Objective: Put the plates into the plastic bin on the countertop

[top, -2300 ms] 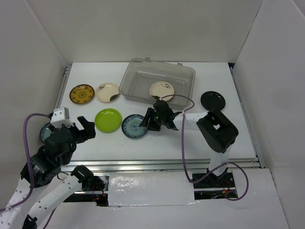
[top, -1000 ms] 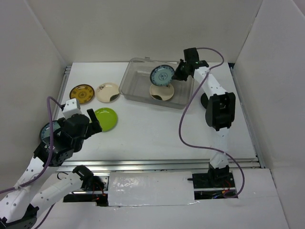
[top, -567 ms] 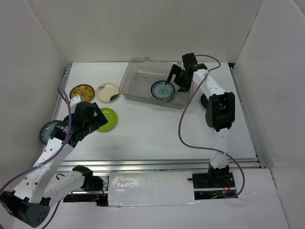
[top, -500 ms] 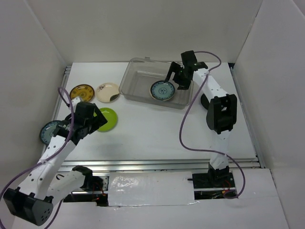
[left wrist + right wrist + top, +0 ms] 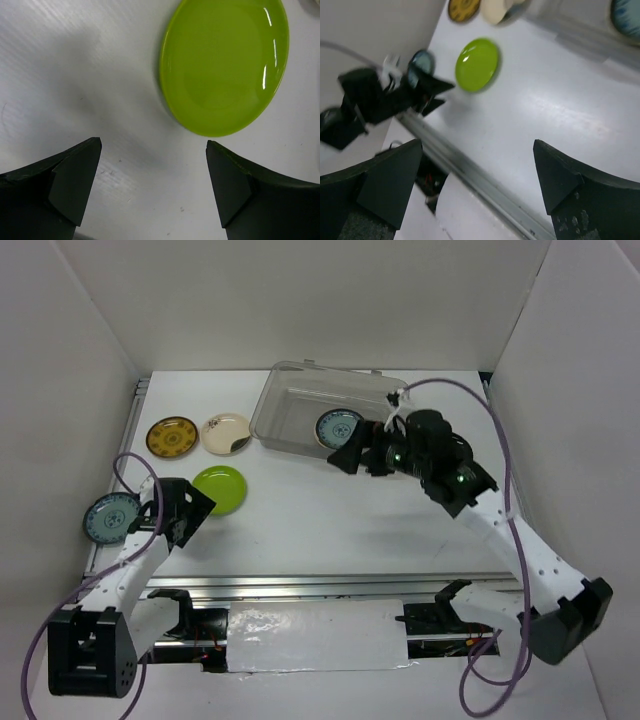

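Gaping wide and empty, the left gripper [image 5: 152, 145] sits just short of one lime green plate [image 5: 225, 65], with one blue patterned plate [image 5: 110, 517] to its left. Beyond lie one mustard plate [image 5: 172, 436] and one cream plate [image 5: 226, 433]. Farthest, the plastic bin [image 5: 290, 400] holds a second blue plate [image 5: 336, 424]. The right gripper [image 5: 356, 457], fingers wide apart, hovers at its near wall.

White walls box everything in: a back wall [image 5: 300, 300] straight ahead, a left wall [image 5: 50, 390] and a right wall [image 5: 585, 390] angling in from the sides, all plain and bare. Down front, along the near edge, a crinkled white sheet [image 5: 315, 635] lies stretched flat. Dark gaps at either end show bits of red and yellow wiring [image 5: 468, 645].
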Motion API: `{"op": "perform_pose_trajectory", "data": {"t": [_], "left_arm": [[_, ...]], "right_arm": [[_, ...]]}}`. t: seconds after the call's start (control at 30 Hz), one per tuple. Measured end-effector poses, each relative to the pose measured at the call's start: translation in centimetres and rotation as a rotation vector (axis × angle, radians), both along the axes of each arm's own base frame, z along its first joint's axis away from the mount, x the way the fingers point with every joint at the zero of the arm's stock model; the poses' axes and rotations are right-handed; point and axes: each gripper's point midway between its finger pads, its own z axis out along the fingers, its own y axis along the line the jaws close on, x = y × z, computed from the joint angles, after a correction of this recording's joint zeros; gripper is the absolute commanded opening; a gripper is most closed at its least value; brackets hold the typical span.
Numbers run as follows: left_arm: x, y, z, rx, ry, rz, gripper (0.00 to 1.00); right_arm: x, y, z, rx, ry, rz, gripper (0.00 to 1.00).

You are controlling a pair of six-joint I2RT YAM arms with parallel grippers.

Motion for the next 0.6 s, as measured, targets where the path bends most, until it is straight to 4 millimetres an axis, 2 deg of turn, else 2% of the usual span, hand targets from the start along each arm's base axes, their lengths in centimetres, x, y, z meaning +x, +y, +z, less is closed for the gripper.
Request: {"op": "perform_pose_trajectory", "data": {"t": [0.07, 0.1, 0.13, 0.2, 0.27, 0.33, 0.43, 0.5, 0.53, 0.6], "left_arm": [[1.1, -0.1, -0.5, -0.014, -0.018, -0.001, 0.9], [1.8, -0.2, -0.7, -0.021, -0.024, -0.003, 0.89], [2.4, -0.2, -0.9, -0.022, -0.027, -0.001, 0.88], [3.4, 0.0, -1.5, -0.027, -0.011, 0.007, 0.8], [4.1, 0.4, -2.1, -0.028, 0.004, 0.022, 0.75], [4.4, 0.7, -2.8, -0.029, 0.022, 0.033, 0.74], [4.9, 0.7, -3.3, -0.04, 0.028, 0.05, 0.74], [5.5, 0.7, -3.3, -0.044, 0.014, 0.058, 0.58], [5.7, 0.7, -3.5, -0.049, 0.01, 0.068, 0.42], [5.9, 0.8, -4.0, -0.055, 0.019, 0.085, 0.26]], "right_arm": [[-3.4, 1.1, -0.9, 0.059, -0.013, 0.096, 1.0], [-4.8, 1.6, -1.7, 0.077, -0.004, 0.135, 1.0], [-5.8, 1.8, -2.4, 0.089, 0.004, 0.16, 1.0], [-8.0, 2.1, -4.1, 0.102, 0.038, 0.204, 1.0], [-9.5, 2.1, -4.6, 0.115, 0.046, 0.232, 1.0], [-10.5, 2.0, -4.1, 0.133, 0.028, 0.248, 1.0], [-11.5, 1.5, -2.1, 0.171, -0.035, 0.256, 1.0], [-11.8, 1.2, -1.2, 0.186, -0.065, 0.254, 1.0], [-11.9, 1.1, -1.0, 0.189, -0.072, 0.251, 1.0], [-11.9, 0.9, -0.8, 0.193, -0.081, 0.247, 1.0]]}}
